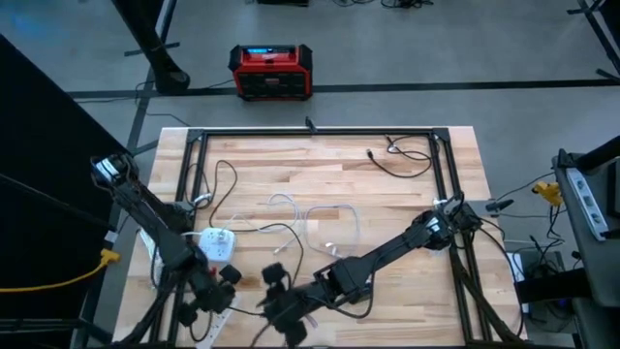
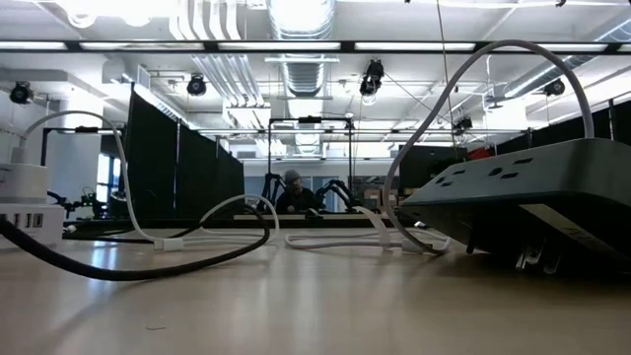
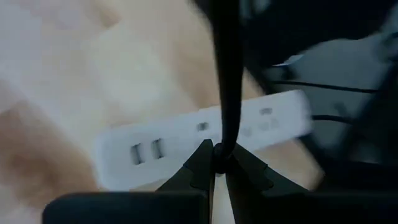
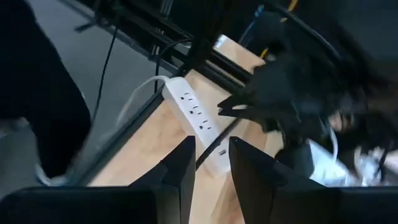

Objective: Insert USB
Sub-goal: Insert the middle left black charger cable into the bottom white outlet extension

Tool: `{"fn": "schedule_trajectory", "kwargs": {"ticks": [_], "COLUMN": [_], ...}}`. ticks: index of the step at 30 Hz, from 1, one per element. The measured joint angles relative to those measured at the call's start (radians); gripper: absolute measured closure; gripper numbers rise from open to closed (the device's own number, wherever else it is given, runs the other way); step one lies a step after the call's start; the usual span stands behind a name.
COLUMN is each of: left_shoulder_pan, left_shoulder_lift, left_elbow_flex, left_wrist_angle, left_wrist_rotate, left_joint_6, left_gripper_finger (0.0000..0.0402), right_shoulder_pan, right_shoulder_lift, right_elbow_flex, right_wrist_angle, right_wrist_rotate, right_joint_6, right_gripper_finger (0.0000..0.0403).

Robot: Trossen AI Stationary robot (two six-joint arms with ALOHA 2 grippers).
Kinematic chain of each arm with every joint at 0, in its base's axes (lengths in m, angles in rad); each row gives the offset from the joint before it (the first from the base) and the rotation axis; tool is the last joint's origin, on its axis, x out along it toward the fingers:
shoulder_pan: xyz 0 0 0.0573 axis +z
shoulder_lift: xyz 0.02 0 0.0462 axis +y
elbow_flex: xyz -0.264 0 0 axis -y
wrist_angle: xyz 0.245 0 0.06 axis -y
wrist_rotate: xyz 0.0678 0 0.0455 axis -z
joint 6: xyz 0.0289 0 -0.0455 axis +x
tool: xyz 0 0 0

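The black cable (image 3: 225,74), thin and round, was pinched between the clenched fingertips of the left gripper (image 3: 217,163), hanging directly over the USB ports of the smooth white power strip (image 3: 186,146) at the table's 7 o'clock edge. The right gripper (image 4: 210,163), fingers parted and empty, hovered just beside at 3 o'clock. The glossy cable could probably slip or twist, so its plug misses the port.
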Motion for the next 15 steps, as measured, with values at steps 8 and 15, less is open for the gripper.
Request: {"fn": "schedule_trajectory", "kwargs": {"ticks": [8, 15], "left_shoulder_pan": [0.106, 0.124], "left_shoulder_lift": [-0.002, -0.002], "left_elbow_flex": [-0.002, -0.003], "left_wrist_angle": [0.063, 0.075], "left_wrist_rotate": [0.228, 0.276], "left_joint_6": [0.023, 0.020], "left_gripper_finger": [0.0388, 0.0388], "right_shoulder_pan": [0.027, 0.038], "right_shoulder_lift": [0.059, 0.075], "right_elbow_flex": [0.000, -0.001], "right_wrist_angle": [0.080, 0.085], "right_wrist_rotate": [0.202, 0.258], "right_joint_6": [-0.222, -0.372], "right_gripper_finger": [0.0304, 0.0226]}}
